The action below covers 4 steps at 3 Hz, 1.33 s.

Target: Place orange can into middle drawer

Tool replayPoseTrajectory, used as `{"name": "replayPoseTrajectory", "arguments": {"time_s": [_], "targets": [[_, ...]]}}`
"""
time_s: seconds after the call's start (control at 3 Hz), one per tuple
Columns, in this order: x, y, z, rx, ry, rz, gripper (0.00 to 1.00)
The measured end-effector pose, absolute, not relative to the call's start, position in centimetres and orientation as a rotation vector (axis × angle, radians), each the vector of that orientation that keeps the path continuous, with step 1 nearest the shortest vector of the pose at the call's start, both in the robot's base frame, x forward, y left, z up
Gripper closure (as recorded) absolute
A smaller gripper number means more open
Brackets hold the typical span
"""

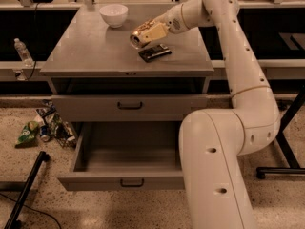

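Step in hand, judged: carry to drawer, can already picked up.

- Noted gripper (146,34) clamped narrowly on orange can (137,38), just above and slightly left of dark packet (154,52). Can tilted, silvery end facing down-left. Looks lifted off cabinet top (90,51), but cannot rule out light contact.
- Located middle drawer (121,179) well below dark packet and nearer the camera, pulled open. Right part hidden behind the arm's own lower links.
- Logged upper drawer front (128,106), shut, between dark packet and the open drawer.
- Logged white bowl (113,14) well behind and left of dark packet, off the likely path.

To do it well (judgement):
1. Raise a little first, to avoid dragging the can across dark packet.
2. Bring the can toward the camera, past the top's front edge below dark packet, before any descent. Dropping early risks clipping that edge or the upper handle.
3. Descend over the drawer's visible left-middle floor, away from its walls.
4. Release low. Expect rolling from a round can set on its side.
5. Hold grip steady, not harder. Crinkled sides suggest thin, dentable metal.
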State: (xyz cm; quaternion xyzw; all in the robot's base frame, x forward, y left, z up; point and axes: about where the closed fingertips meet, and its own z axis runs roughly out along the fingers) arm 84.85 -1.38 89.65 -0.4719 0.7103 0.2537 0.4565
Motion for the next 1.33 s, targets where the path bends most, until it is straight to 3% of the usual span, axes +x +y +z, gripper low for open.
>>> {"name": "replayPoseTrajectory", "arguments": {"time_s": [0.67, 1.33], "targets": [[78.4, -1.7, 90.1, -1.358, 1.695, 0.782, 1.0], [72.2, -2.5, 90.2, -1.507, 1.689, 0.798, 1.0]]}}
